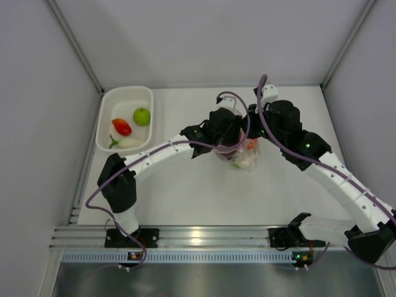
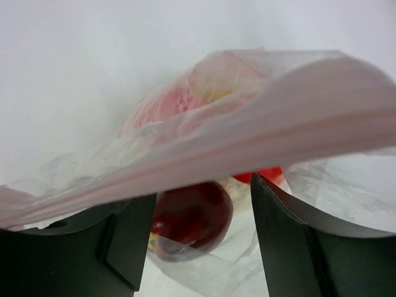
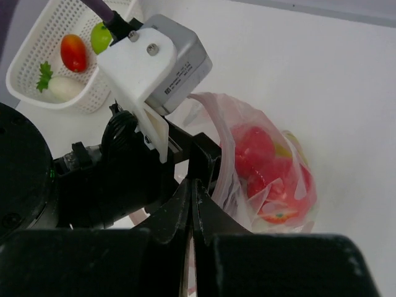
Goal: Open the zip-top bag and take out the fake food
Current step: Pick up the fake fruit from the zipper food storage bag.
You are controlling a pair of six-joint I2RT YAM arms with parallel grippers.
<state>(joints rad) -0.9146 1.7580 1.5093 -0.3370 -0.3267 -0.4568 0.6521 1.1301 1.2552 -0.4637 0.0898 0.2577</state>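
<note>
1. The zip-top bag (image 1: 242, 156) is being held at the middle of the desk (image 1: 204, 198), with fake food (image 3: 266, 162) inside.
2. Its pink edge is being pinched by the right jaws.
3. The left jaws are being held wide apart at its mouth.

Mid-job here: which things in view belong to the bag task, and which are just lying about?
Job: clear crinkly zip-top bag with pinkish strip; glossy red plastic fake food inside it.
Lying about: white perforated plastic basket holding green fruit, red tomato, white radish.
</note>
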